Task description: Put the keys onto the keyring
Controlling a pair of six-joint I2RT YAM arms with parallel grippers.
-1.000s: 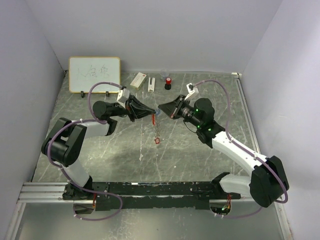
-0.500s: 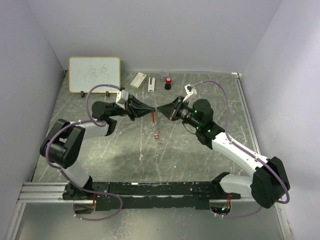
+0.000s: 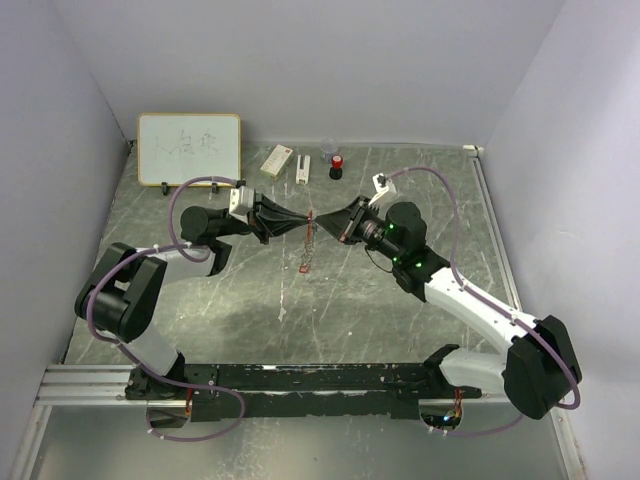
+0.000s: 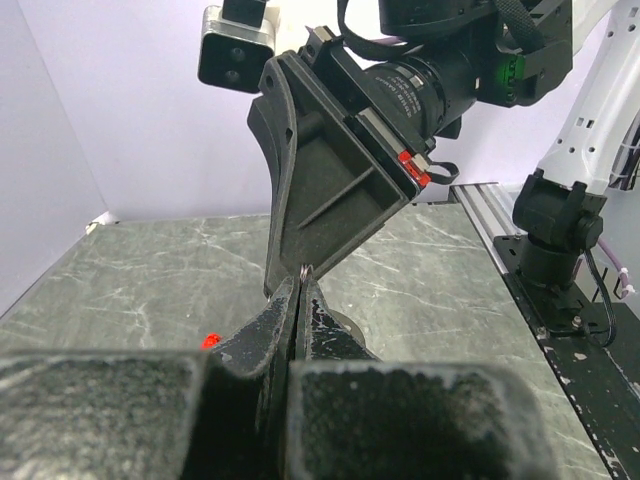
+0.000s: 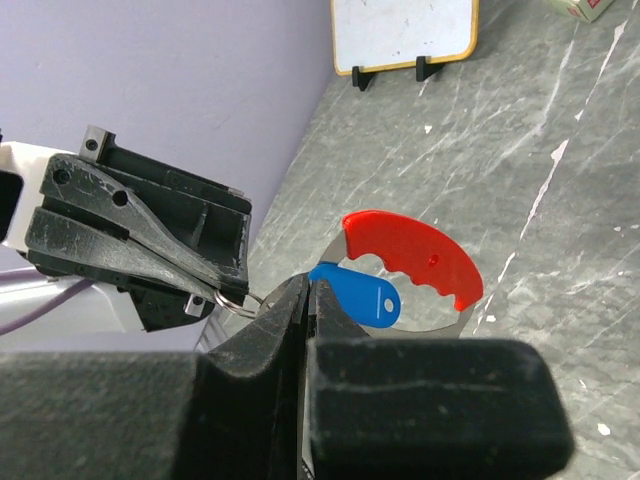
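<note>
My left gripper [image 3: 303,222] and right gripper [image 3: 323,222] meet tip to tip above the middle of the table. The left gripper [image 4: 300,278] is shut on the thin metal ring of the keyring [image 5: 232,298]. Its curved red strap [image 5: 415,258] and grey strip [image 5: 445,325] hang just past my right gripper [image 5: 306,283]. The right gripper is shut on the blue key, whose blue head [image 5: 362,299] sticks out beside the ring. A small red piece [image 3: 303,266], perhaps the red key, dangles below the grippers and shows in the left wrist view [image 4: 210,341]. A thin chain joins it to the keyring.
A whiteboard [image 3: 189,148] stands at the back left. A small box [image 3: 277,159], a white piece [image 3: 301,168] and a red-and-black bottle [image 3: 336,166] lie along the back. The black mounting rail [image 3: 300,378] runs along the near edge.
Both grippers have hardly moved, still tip to tip. The dangling red piece has shifted a little toward the back and left.
</note>
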